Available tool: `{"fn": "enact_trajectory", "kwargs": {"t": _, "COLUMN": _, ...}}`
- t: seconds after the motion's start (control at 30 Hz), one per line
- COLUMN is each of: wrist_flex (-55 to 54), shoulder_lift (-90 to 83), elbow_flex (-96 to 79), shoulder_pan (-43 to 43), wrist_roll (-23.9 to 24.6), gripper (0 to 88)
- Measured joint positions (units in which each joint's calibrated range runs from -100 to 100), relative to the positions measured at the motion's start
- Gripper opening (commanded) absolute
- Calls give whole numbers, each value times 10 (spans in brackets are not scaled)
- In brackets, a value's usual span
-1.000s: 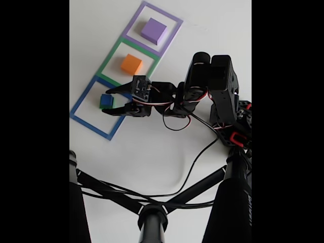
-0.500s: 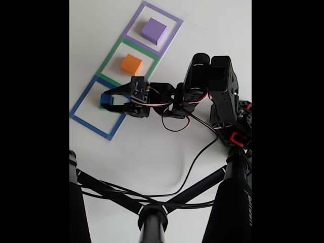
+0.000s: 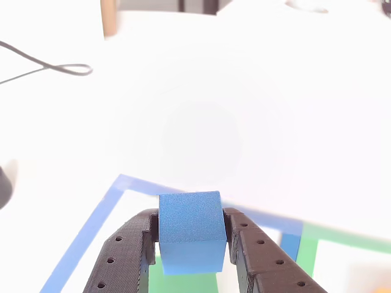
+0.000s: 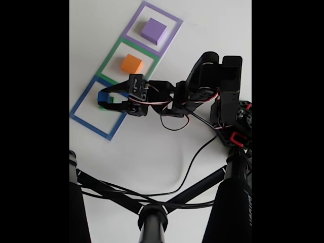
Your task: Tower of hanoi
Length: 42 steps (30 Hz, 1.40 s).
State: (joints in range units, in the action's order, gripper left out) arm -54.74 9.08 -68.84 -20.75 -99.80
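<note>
The small blue cube (image 3: 189,235) (image 4: 103,95) is clamped between the two black fingers of my gripper (image 3: 190,227) (image 4: 104,100), over the blue square outline (image 4: 81,114). It looks slightly raised, and a green patch (image 3: 183,282) shows on the table under it. In the fixed view the orange block (image 4: 131,64) rests inside the green outline (image 4: 109,63). The purple slab (image 4: 154,29) lies inside the purple outline (image 4: 132,23). Both stand apart from the gripper, further up the row.
The arm's base (image 4: 230,119) sits at the right of the fixed view, with a black cable (image 4: 195,162) trailing across the white table. Black stand legs (image 4: 152,215) cross the bottom. A cable loop (image 3: 67,69) lies far left in the other view.
The gripper moved left around the blue cube and shut on it. The cube now sits a little higher and further left in the fixed view. The orange and purple blocks stayed put.
</note>
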Motion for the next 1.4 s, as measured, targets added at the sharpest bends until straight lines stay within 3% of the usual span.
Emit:
{"fn": "enact_trajectory", "kwargs": {"t": 0.23, "wrist_flex": 198, "shoulder_lift": -189, "elbow_flex": -1, "shoulder_pan": 0, "wrist_roll": 0, "gripper": 2}}
{"fn": "enact_trajectory", "kwargs": {"t": 0.47, "wrist_flex": 523, "shoulder_lift": -394, "elbow_flex": 81, "shoulder_pan": 34, "wrist_roll": 0, "gripper": 2}}
{"fn": "enact_trajectory", "kwargs": {"t": 0.97, "wrist_flex": 1250, "shoulder_lift": -475, "elbow_flex": 626, "shoulder_pan": 169, "wrist_roll": 4, "gripper": 1}}
{"fn": "enact_trajectory", "kwargs": {"t": 1.17, "wrist_flex": 1388, "shoulder_lift": -476, "elbow_flex": 781, "shoulder_pan": 225, "wrist_roll": 51, "gripper": 1}}
{"fn": "enact_trajectory", "kwargs": {"t": 1.4, "wrist_flex": 1460, "shoulder_lift": -476, "elbow_flex": 872, "shoulder_pan": 279, "wrist_roll": 99, "gripper": 1}}
